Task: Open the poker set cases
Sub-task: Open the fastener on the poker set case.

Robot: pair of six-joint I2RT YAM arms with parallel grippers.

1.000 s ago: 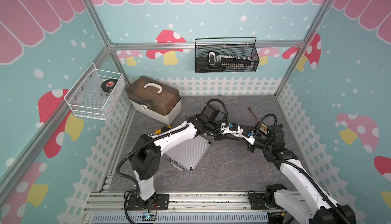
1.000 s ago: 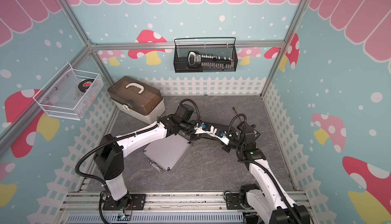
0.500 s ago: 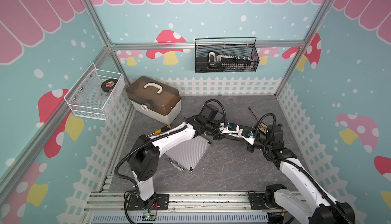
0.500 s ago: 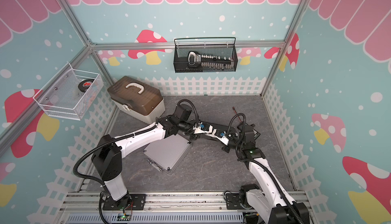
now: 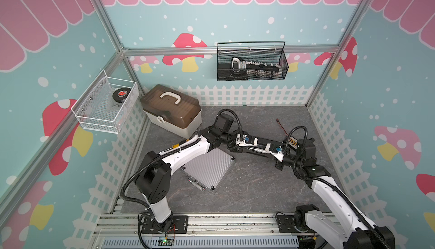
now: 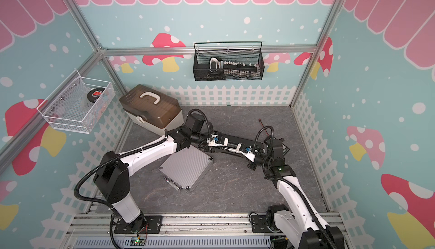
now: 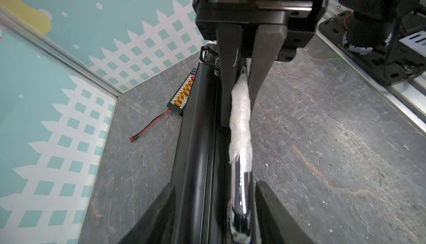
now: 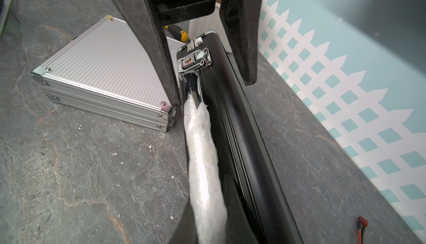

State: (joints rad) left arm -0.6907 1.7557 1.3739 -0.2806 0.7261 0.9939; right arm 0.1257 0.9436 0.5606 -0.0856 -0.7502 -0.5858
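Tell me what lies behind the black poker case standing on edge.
A black board of yellow connectors with a red-and-black lead lies there. The black case covers the board's near edge; anything more behind it is hidden.

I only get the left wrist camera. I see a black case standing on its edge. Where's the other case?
Observer: The silver case lies flat just beside the black case, on its handle side.
Child: Is it open yet?
Observer: No. Its lid is down flat, closed all the way round.
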